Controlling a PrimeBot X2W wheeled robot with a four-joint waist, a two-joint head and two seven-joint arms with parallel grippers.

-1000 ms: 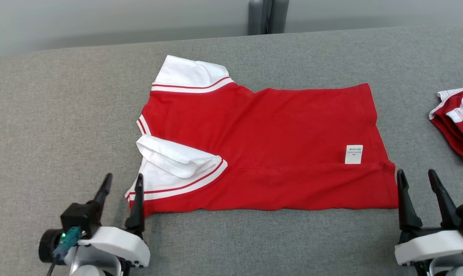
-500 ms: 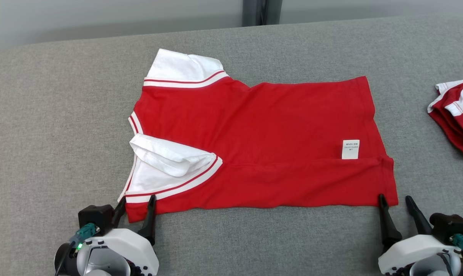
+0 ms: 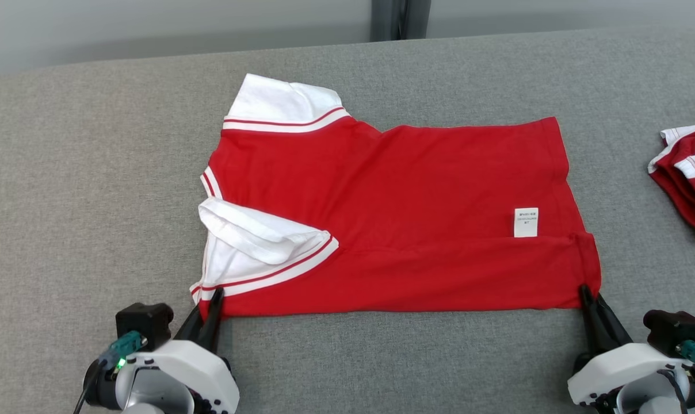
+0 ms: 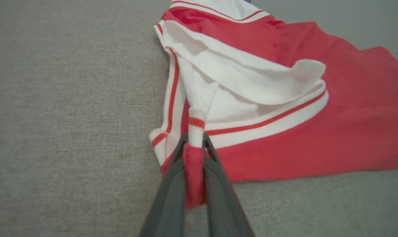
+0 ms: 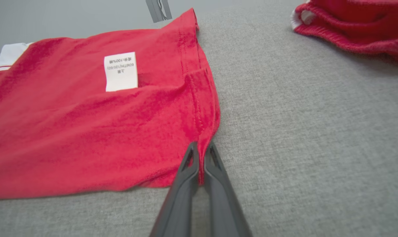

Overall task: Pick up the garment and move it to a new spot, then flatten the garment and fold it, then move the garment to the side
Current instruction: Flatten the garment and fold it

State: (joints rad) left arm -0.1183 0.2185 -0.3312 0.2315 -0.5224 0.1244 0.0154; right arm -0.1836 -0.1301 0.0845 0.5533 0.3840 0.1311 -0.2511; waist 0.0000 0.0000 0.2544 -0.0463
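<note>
1. The shirt [image 3: 393,218] lies flat mid-tabletop [image 3: 94,172], with a second garment [image 3: 690,172] at 3 o'clock.
2. The left tool [image 3: 214,296], pointing to 12, is clamped on the shirt's 7 o'clock corner.
3. The right tool [image 3: 586,293] pinches the shirt's 5 o'clock corner.

Left pincer [image 3: 215,294] and right pincer [image 3: 584,289] sit clamped closed, pointing forward, wrists seemingly low.

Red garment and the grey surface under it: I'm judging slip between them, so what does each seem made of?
The red garment looks like soft matte knit, probably cotton: it drapes limply, and its hem shows rows of stitching. The grey surface looks like coarse woven upholstery cloth, matte, with a visible flecked weave.
</note>
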